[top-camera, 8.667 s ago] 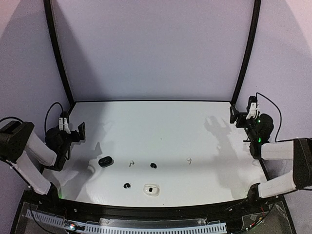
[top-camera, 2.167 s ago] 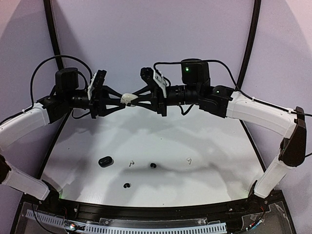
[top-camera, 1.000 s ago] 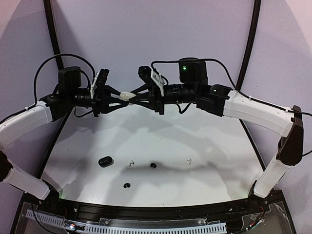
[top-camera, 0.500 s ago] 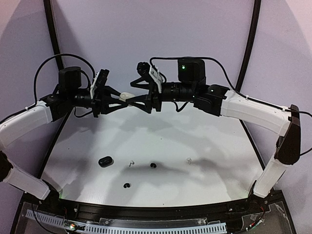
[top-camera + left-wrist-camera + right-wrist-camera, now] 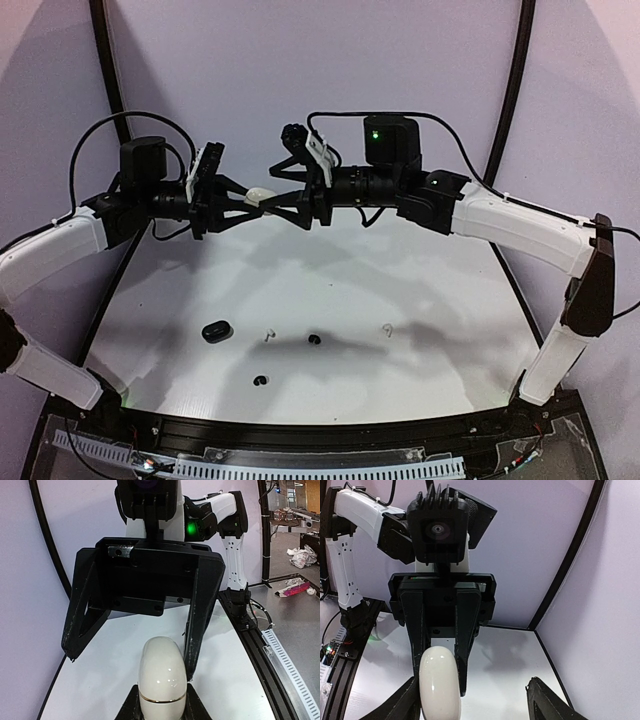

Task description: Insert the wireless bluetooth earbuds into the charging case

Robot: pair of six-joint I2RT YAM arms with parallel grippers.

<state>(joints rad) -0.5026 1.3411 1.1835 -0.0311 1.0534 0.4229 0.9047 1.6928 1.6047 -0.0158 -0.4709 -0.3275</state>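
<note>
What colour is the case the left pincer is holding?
Glossy white case, thin gold seam; clearest in the left wrist view.

White case (image 5: pixel 161 675), black earbud (image 5: pixel 314 340), white table (image 5: pixel 400 290)

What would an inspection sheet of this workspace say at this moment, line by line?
Surface: white table, no damage seen.
Job's things: white charging case held in the air; black case, two white earbuds and two black earbuds lying apart on the table.
Clutter: nothing seen.
Grippers: left gripper shut on the white charging case; right gripper open, its fingers astride the case.
Cables: black cables loop above both wrists, off the table.
Surroundings: lilac walls, black frame posts.
</note>
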